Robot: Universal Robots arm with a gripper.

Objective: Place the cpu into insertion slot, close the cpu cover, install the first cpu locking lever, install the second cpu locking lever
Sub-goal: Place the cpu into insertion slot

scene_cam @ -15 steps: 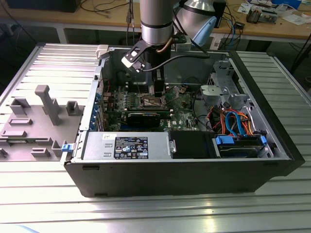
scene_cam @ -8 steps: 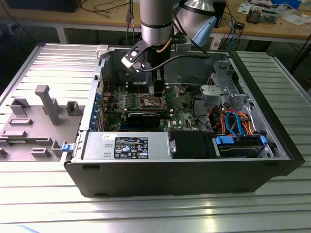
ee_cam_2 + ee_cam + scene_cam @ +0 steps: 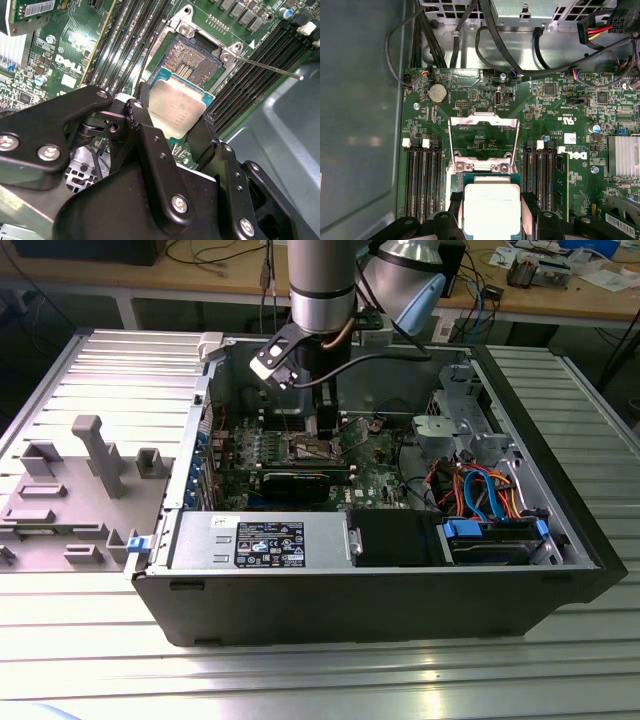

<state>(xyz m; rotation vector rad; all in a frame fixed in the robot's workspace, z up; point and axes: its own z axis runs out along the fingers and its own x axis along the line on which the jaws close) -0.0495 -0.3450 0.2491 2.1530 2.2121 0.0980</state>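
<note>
My gripper [image 3: 175,112] is shut on the cpu [image 3: 177,107], a small square chip with a silver-grey top, one black finger [image 3: 142,115] on each side. In the first wrist view the cpu [image 3: 492,207] sits between the same fingers of the gripper [image 3: 492,210]. It hangs over the near part of the insertion slot [image 3: 192,60], whose gold contact field is bare; I cannot tell whether they touch. The cpu cover [image 3: 482,120] stands swung open beyond the slot. A thin locking lever [image 3: 270,67] sticks out sideways. In the exterior view the gripper [image 3: 322,428] reaches down into the case over the motherboard [image 3: 375,465].
Memory slots [image 3: 422,180] flank the socket on both sides. A finned heat sink [image 3: 623,155], a coin battery [image 3: 438,92] and black cables [image 3: 485,35] lie nearby. The power supply [image 3: 260,540], graphics card [image 3: 300,480] and drive cage with coloured cables [image 3: 490,490] crowd the case.
</note>
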